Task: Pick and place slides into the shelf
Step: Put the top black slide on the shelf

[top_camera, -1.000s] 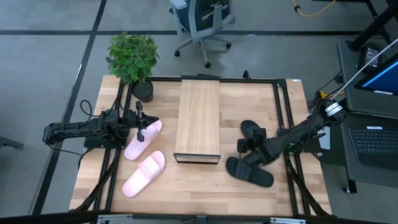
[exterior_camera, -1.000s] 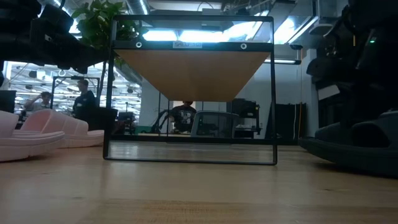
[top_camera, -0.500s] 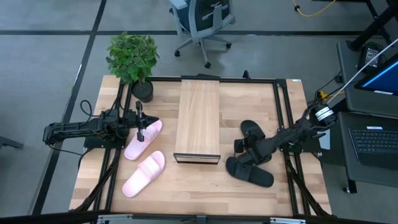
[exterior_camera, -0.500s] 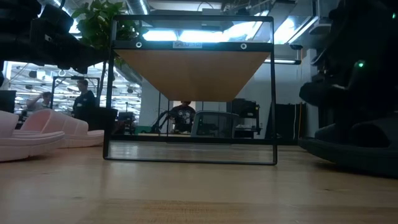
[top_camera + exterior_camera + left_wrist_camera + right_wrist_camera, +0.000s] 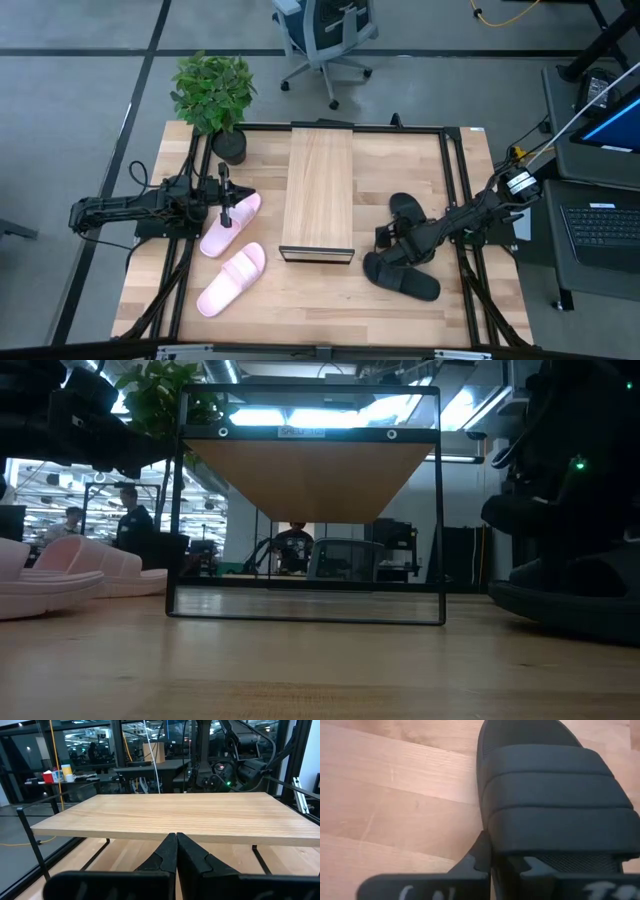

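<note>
Two black slides lie right of the shelf (image 5: pixel 318 195): a near black slide (image 5: pixel 405 280) and a far one (image 5: pixel 405 208). My right gripper (image 5: pixel 392 245) is low over them, and in its wrist view it is shut (image 5: pixel 502 862) on the side of a black slide (image 5: pixel 550 795), which lies flat with its ribbed strap ahead. Two pink slides (image 5: pixel 232 225) (image 5: pixel 230 280) rest sole-down left of the shelf. My left gripper (image 5: pixel 226 205) hangs shut (image 5: pixel 176 845) above the far pink slide, level with the shelf's plank top (image 5: pixel 170 817). My right gripper pinches the black slide's side edge (image 5: pixel 496 845) at the strap's heel-side opening. One finger (image 5: pixel 481 852) is outside the edge, the other (image 5: pixel 530 865) inside on the footbed below the strap. It comes slanting down from the table's right. The slide rests flat on the table.
A potted plant (image 5: pixel 213 95) stands at the table's far left corner. A dark rail frame (image 5: pixel 450 170) runs around the work area. Bare table lies under the shelf's plank (image 5: pixel 305 605) and near its front. An office chair (image 5: pixel 325 35) and people (image 5: pixel 130 510) are beyond the table.
My right gripper has moved a little toward the table's left and come down onto the black slides. The slides, the shelf and my left arm have stayed where they were.
</note>
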